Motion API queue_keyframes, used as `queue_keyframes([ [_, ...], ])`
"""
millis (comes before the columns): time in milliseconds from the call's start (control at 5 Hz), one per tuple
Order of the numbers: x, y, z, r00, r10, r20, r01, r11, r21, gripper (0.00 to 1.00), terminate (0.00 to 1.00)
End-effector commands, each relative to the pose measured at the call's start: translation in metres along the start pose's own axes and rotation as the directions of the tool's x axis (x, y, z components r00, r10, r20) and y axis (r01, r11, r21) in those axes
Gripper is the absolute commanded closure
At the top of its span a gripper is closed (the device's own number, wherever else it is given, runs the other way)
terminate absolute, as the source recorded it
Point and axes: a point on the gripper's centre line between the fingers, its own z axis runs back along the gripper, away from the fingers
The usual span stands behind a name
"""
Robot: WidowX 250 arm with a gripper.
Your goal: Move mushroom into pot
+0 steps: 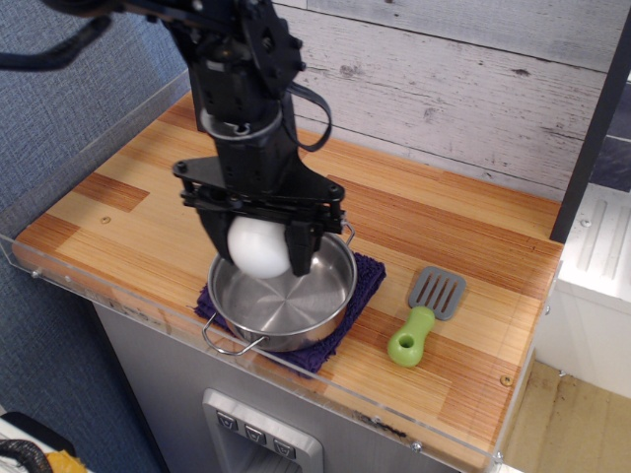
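My black gripper (258, 246) is shut on the white mushroom (257, 246), whose round cap shows between the two fingers. It holds the mushroom above the left rear part of the shiny steel pot (301, 305), just over the rim. The pot has two wire loop handles and sits on a dark purple cloth (367, 279) near the front edge of the wooden counter (138, 197). The inside of the pot holds nothing that I can see.
A grey spatula with a green handle (422, 315) lies to the right of the pot. A clear plastic guard (148, 315) runs along the counter's front and left edges. A white plank wall (444, 89) stands behind, with black posts at left rear and right.
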Motion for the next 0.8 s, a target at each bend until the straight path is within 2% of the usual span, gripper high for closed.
queue_keyframes([
  [0, -0.002, 0.000, 0.002, 0.999, -0.042, -0.011, 0.042, 0.999, -0.016, 0.00, 0.00],
  [200, 0.000, 0.002, 0.008, 0.999, -0.038, -0.010, 0.038, 0.999, -0.027, 0.00, 0.00],
  [400, 0.008, 0.004, 0.032, 0.999, -0.032, 0.032, 0.032, 0.999, -0.020, 0.00, 0.00],
  [600, 0.025, 0.007, 0.068, 0.995, -0.028, 0.096, 0.028, 1.000, 0.001, 0.00, 0.00],
])
